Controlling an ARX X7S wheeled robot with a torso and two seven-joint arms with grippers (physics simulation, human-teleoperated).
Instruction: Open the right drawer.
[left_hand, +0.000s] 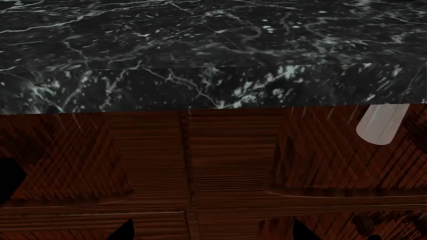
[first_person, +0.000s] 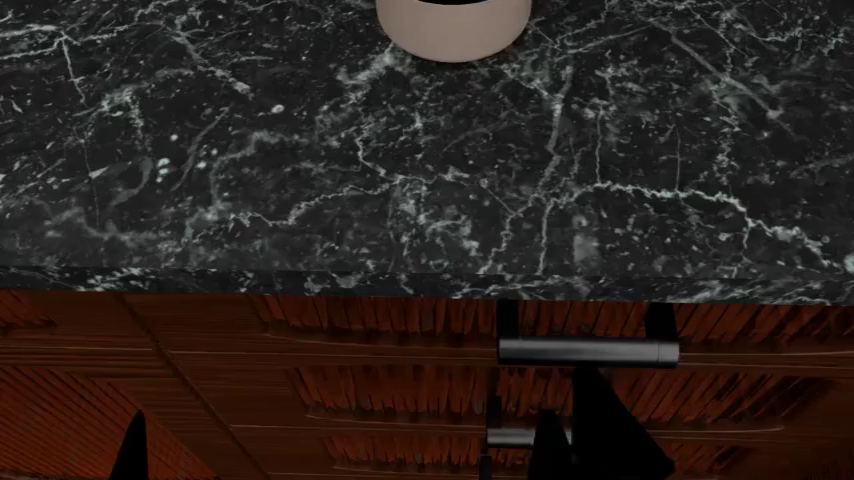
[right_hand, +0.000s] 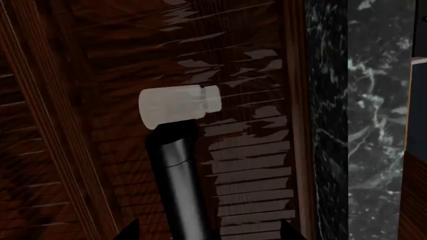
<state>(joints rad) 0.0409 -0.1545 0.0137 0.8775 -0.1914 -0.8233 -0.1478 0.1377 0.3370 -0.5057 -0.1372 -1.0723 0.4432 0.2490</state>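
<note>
Head view: black white-veined marble desk (first_person: 400, 170) fills the upper part of the frame. A pale round cup-like vessel (first_person: 454, 28) stands at its far edge, cut off by the frame top.

Below the marble's near edge runs the dark reddish-brown wood cabinet front. The right drawer (first_person: 400, 330) sits directly under the countertop, right of centre, recessed-panel front. Its silver bar handle (first_person: 587, 351) lies horizontal near the middle of the front, carried on two black posts. No gap is discernible between drawer front and frame, so it reads as closed. More panelled fronts stack beneath it, and a second short piece of silver bar (first_person: 511, 437) shows lower down.

Right gripper (first_person: 577, 455): only dark pointed finger shapes at the bottom edge, below the upper handle and close beside the lower bar. Right wrist view shows a pale silver bar end (right_hand: 179, 106) on a black post (right_hand: 177, 180) against the wood front (right_hand: 100, 75), with marble (right_hand: 360, 125) along one side. Two dark finger tips flank the post at the frame edge, apart, not touching it: right gripper spread.

Left gripper (first_person: 134, 445): one dark tip at the bottom left in the head view, in front of the left panels. Left wrist view: marble edge (left_hand: 200, 85), panelled wood (left_hand: 227, 160), a silver handle end (left_hand: 381, 124). Dark finger fragments at the frame edges sit apart, nothing between them: left gripper open.
</note>
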